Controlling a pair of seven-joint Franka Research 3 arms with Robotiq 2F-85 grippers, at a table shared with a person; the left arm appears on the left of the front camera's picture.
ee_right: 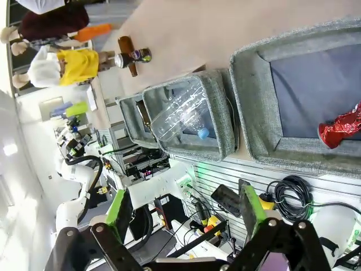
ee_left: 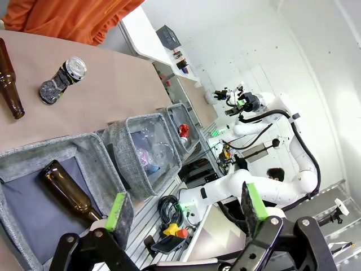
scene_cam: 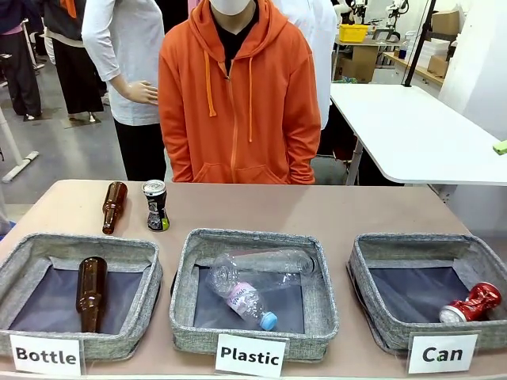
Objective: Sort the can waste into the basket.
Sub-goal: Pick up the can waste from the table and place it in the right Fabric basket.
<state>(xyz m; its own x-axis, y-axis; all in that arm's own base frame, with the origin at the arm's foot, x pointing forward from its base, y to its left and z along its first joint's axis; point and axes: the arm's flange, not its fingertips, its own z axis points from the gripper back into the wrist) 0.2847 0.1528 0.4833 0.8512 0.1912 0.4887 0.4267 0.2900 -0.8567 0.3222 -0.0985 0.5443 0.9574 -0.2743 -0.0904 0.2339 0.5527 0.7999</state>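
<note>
A tan tabletop (scene_cam: 317,207) is stretching across the front view. Behind it on the right, a white table (scene_cam: 412,131) is standing apart from it on a pale leg. A smooth grey floor (scene_cam: 55,150) is showing at the left, evenly lit. A white wall (scene_cam: 485,63) is rising at the far right edge. Farther back, a yellow bin (scene_cam: 352,32) is sitting above cardboard boxes (scene_cam: 360,65), and a dark pole (scene_cam: 417,43) is leaning beside a wooden shelf (scene_cam: 412,70). In the left wrist view, a pale wall (ee_left: 225,34) is glowing under bright light.

One can (scene_cam: 473,303) lies in the right basket (scene_cam: 366,265), the other can (scene_cam: 156,205) stands on the table (scene_cam: 317,210) behind the left basket (scene_cam: 79,242).
</note>
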